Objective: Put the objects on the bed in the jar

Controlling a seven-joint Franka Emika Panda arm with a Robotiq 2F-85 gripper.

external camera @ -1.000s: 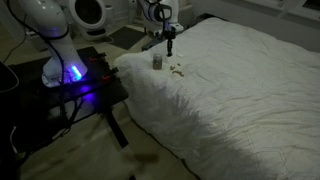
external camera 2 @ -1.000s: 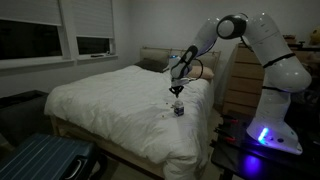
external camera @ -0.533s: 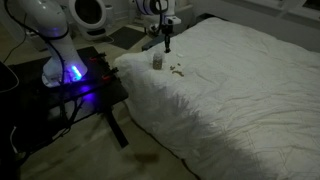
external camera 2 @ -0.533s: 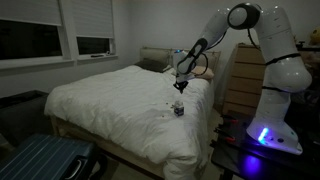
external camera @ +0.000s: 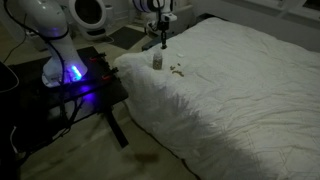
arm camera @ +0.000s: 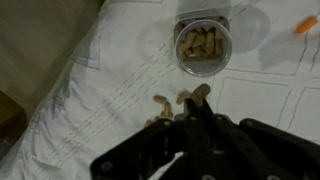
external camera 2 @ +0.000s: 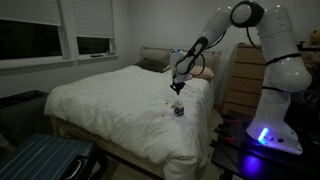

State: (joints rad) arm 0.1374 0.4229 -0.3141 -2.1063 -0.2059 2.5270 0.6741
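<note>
White quilted bed (external camera: 230, 90) fills the dim room. Near its edge the small jar (arm camera: 227, 40) stands upright, with some brown bits (arm camera: 202, 46) inside and a few more loose on the cover just beside it. Above the loose ones hangs the claw (arm camera: 197, 106), tips pressed together; whether they pinch a bit I cannot tell.

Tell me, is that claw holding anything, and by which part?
Hard to tell. The gripper is shut, and a small brown bit shows at its tips, perhaps pinched, perhaps lying on the bed.
</note>
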